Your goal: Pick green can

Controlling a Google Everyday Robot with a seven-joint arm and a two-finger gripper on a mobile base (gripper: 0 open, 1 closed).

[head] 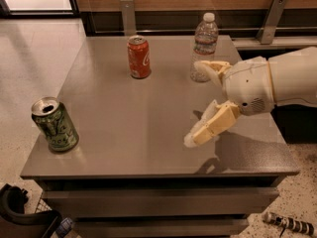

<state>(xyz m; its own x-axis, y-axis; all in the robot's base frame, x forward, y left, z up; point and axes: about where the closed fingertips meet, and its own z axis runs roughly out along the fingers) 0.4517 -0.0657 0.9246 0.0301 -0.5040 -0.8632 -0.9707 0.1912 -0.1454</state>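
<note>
The green can stands upright near the front left corner of the grey table. It is light green with dark and white print and an opened silver top. My gripper is above the right half of the table, well to the right of the can, pointing left. It is open and empty, with one cream finger high up by the bottle and the other finger lower, near the table top.
A red-orange soda can stands at the back centre. A clear water bottle stands at the back right, just behind my upper finger. A wooden wall with metal brackets runs behind the table. Tiled floor lies to the left.
</note>
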